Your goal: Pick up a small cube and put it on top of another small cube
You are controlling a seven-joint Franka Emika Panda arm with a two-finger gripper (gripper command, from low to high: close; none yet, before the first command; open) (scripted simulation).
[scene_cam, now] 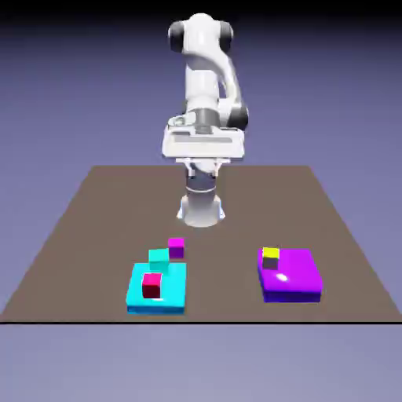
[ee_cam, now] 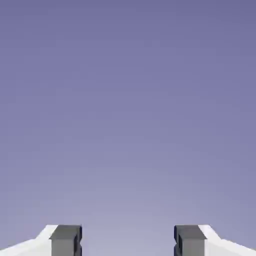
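Holding our gripper spread and empty, we are seeing the magenta cube lying on the table, just behind the teal cube, which is sitting at the far edge of the cyan slab carrying a red cube.

No legible text or markings

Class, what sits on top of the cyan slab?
A red cube sits on the cyan slab. The teal cube stands at its far edge; whether on it is unclear.
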